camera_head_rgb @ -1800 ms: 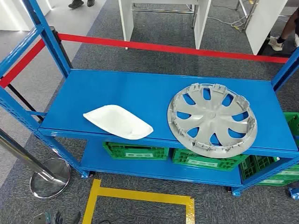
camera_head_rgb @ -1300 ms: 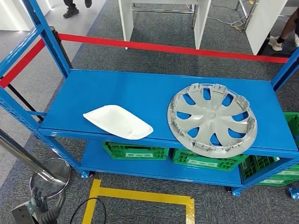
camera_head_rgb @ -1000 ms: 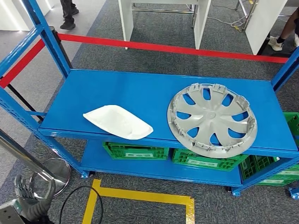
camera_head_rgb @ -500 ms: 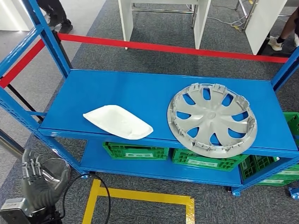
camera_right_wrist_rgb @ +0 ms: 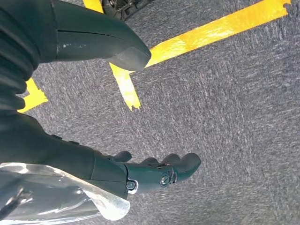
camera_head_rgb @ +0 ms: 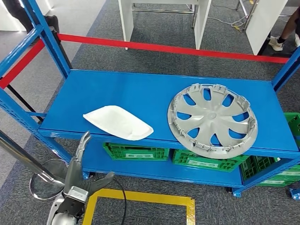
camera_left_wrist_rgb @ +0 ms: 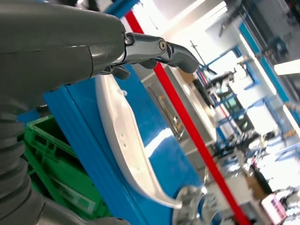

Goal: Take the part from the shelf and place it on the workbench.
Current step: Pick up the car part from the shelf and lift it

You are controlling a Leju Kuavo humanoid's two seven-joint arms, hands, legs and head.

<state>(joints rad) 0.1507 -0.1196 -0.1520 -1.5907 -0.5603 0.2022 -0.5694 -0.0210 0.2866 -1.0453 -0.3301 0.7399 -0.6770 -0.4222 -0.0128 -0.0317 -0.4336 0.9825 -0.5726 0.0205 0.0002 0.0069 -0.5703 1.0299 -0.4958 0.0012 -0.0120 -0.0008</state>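
Grey carpet runs under a blue shelf [camera_head_rgb: 152, 96] in the head view, with a red barrier strip behind it and yellow floor tape [camera_head_rgb: 141, 196] marking the spot in front. On the top board lie two parts: a flat white part [camera_head_rgb: 118, 122] near the front edge towards the left, and a silver wheel cover [camera_head_rgb: 213, 120] well apart from it on the right. Green crates [camera_head_rgb: 136, 152] sit on the lower board. The left hand [camera_head_rgb: 78, 176] is raised below and just left of the white part, fingers apart and pointing up, thumb spread to the side, holding nothing; that pose looks like the approach to a grasp from the front edge, which suggests the white part is the one meant, though the task does not say which.

From the left wrist view, the left hand's fingers [camera_left_wrist_rgb: 159, 47] stretch out towards the shelf with their tips bent down, and the white part [camera_left_wrist_rgb: 131, 145] lies beyond them along the board's front edge, not touched. Its overhanging lip should give the fingers a way underneath.

At the right wrist, the right hand [camera_right_wrist_rgb: 141, 173] hangs over the carpet and tape, fingers loosely extended and empty, probably idle while the other arm works.
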